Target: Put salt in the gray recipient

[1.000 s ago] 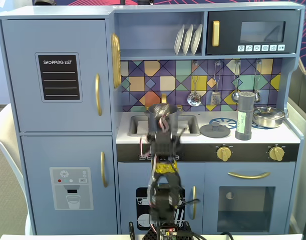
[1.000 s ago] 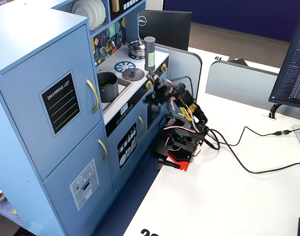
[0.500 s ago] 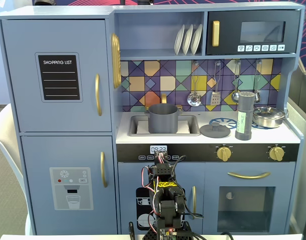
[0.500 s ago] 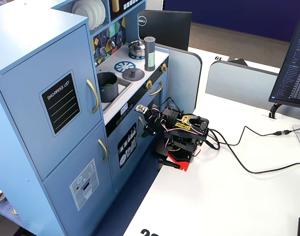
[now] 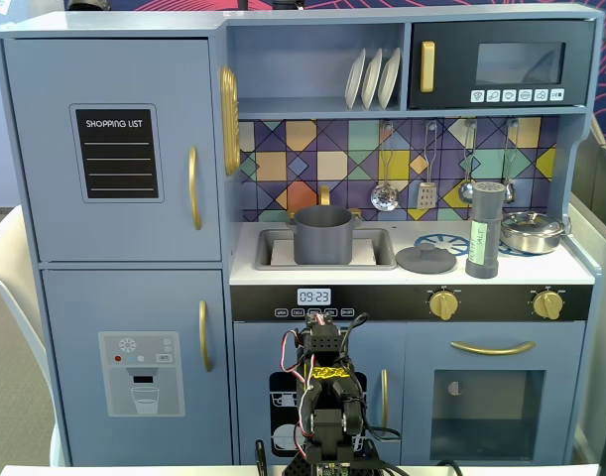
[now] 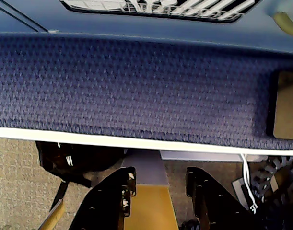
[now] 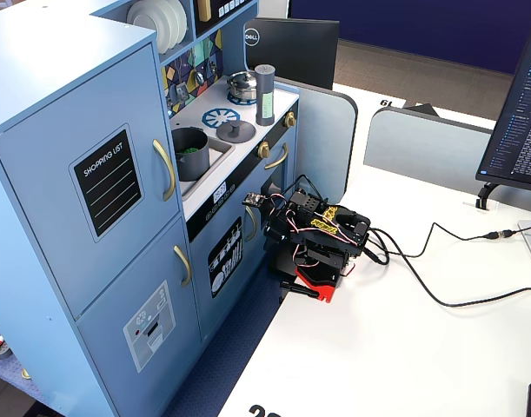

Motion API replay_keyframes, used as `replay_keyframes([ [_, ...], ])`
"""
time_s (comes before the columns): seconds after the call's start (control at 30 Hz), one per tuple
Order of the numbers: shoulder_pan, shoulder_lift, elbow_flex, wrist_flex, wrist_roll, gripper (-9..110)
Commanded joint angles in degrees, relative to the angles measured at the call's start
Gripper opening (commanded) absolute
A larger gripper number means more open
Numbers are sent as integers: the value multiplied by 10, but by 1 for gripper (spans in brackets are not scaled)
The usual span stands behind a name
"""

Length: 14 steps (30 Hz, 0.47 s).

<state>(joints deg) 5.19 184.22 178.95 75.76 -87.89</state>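
On the toy kitchen's counter (image 5: 570, 270), the salt (image 5: 484, 229) stands upright at three o'clock from the gray recipient (image 5: 323, 235), which sits in the sink (image 5: 280, 252). A flat lid (image 5: 425, 259) lies between them. The arm (image 7: 313, 234) is folded low at six o'clock; its gripper (image 6: 158, 187) holds nothing, fingers (image 6: 110, 201) parted narrowly.

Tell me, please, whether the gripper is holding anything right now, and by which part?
Nothing is held. In the wrist view the gripper is open and empty, folded low by the kitchen's base. The salt stands untouched on the counter.
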Motion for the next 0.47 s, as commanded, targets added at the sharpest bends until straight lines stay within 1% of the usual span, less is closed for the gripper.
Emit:
replay_keyframes([
  [0.0,11,3,-4,4,-11,6],
  [0.43,17,3,-4,4,-10,6],
])
